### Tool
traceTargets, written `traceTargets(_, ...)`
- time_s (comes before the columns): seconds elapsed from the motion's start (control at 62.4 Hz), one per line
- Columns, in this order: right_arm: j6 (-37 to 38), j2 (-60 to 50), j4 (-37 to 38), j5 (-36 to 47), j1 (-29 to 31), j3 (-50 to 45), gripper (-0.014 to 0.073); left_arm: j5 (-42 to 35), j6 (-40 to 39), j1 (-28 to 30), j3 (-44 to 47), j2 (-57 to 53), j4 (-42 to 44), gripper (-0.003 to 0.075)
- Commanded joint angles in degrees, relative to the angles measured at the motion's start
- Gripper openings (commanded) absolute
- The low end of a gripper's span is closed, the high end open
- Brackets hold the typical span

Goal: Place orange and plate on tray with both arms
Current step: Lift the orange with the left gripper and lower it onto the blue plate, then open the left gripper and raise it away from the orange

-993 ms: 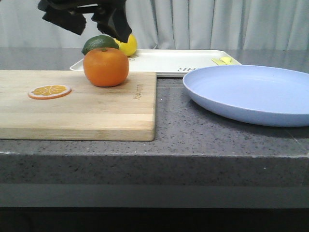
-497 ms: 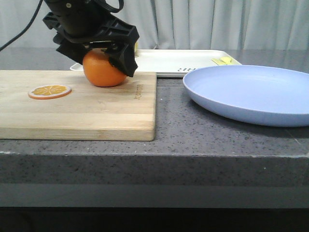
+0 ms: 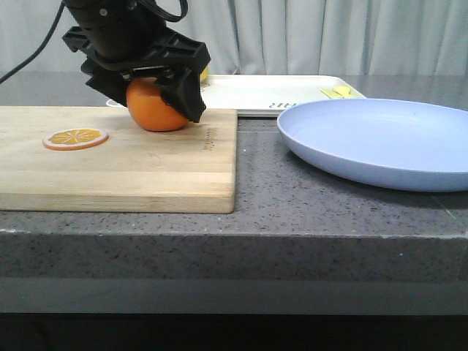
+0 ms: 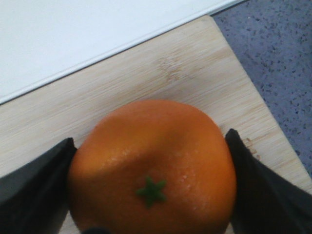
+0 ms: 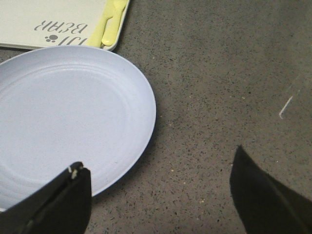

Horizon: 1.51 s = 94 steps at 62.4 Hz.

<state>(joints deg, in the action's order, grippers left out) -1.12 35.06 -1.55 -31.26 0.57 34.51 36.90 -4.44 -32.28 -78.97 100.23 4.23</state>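
Over a wooden board on a speckled grey counter (image 3: 292, 219) before pale curtains (image 3: 329, 36), the left hand (image 3: 146, 88) grips the orange (image 3: 150, 110).

left gripper (image 3: 150, 88): now down around the orange (image 3: 155, 107), a finger on each side; earlier it was up above it
lime and lemon: now hidden behind it

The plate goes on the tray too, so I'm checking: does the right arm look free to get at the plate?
Probably yes: the right gripper hangs open just off the plate rim, with bare countertop around.
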Motion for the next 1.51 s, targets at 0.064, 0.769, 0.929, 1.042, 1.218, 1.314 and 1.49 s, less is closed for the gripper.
traceTargets(0.064, 0.0, 0.4, 0.9, 4.4, 0.0, 1.5, 0.0594, -1.0, -0.1, -1.9, -5.4, -2.8, -0.9, 0.0423)
traceTargets(0.769, 0.0, 0.4, 0.9, 3.3, 0.0, 1.6, 0.0594, -1.5, 1.3, -20.4, -29.4, 13.2, -0.8, 0.0423)
traceTargets(0.929, 0.0, 0.4, 0.9, 3.4, 0.0, 1.6, 0.0594, -1.2, 1.3, -21.3, -33.8, 17.6, -0.9, 0.0433)
traceTargets(1.042, 0.0, 0.4, 0.9, 3.6, 0.0, 1.6, 0.0594, -1.1, 1.3, -21.3, -35.1, 19.5, -1.5, 0.0512)
traceTargets(1.218, 0.0, 0.4, 0.9, 3.9, 0.0, 1.6, 0.0594, -0.6, 1.3, -21.3, -35.1, 20.0, -1.9, 0.0621)
traceTargets(1.314, 0.0, 0.4, 0.9, 3.9, 0.0, 1.6, 0.0594, -0.6, 1.3, -21.3, -35.2, 19.9, -1.9, 0.0627)
traceTargets(1.49, 0.0, 0.4, 0.9, 3.9, 0.0, 1.6, 0.0594, 3.4, 1.3, -21.3, -37.5, 19.8, -3.2, 0.0627)
